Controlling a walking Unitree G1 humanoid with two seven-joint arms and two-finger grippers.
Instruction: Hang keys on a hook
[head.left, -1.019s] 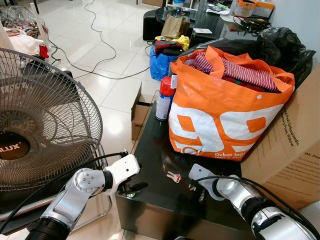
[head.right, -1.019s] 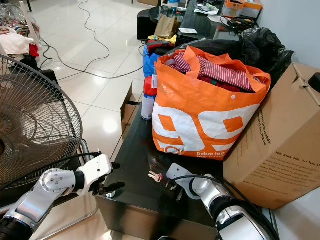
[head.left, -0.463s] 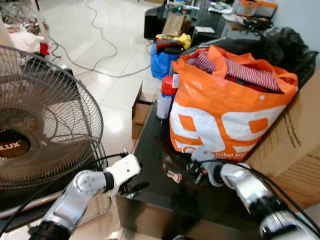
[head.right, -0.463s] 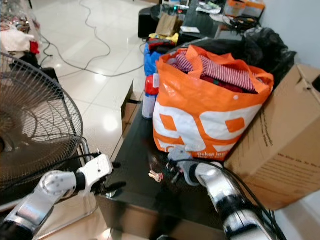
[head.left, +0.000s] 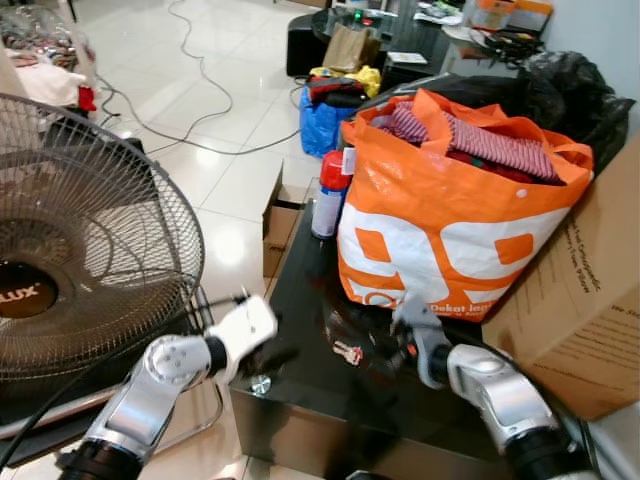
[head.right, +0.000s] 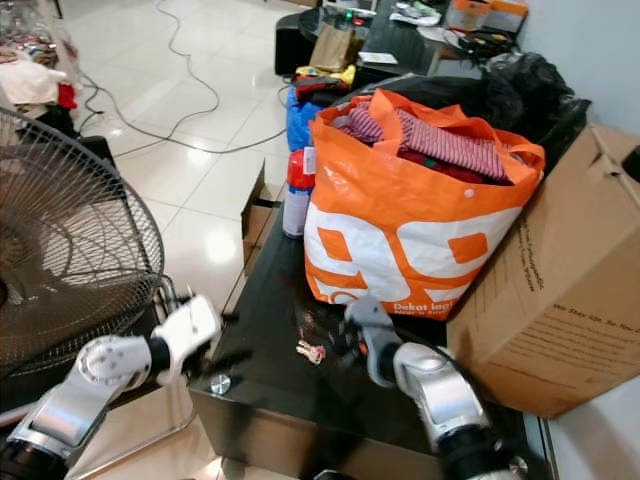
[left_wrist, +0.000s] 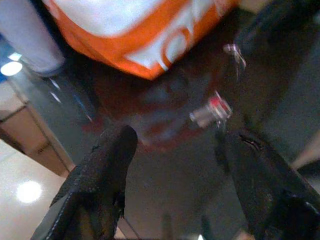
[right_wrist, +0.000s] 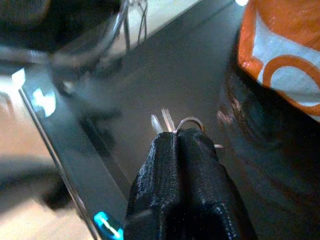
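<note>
Keys (head.left: 348, 352) hung above table (head.left: 300, 300), held in right gripper (right_wrist: 176, 145) (fingers closed on keys); left gripper (left_wrist: 172, 150) spread wide; hanging remained.

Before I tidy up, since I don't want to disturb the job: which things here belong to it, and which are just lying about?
Job: keys above the black table; right gripper, shut, holding them; left gripper, open.
Lying about: orange bag, spray can, fan, cardboard box.
</note>
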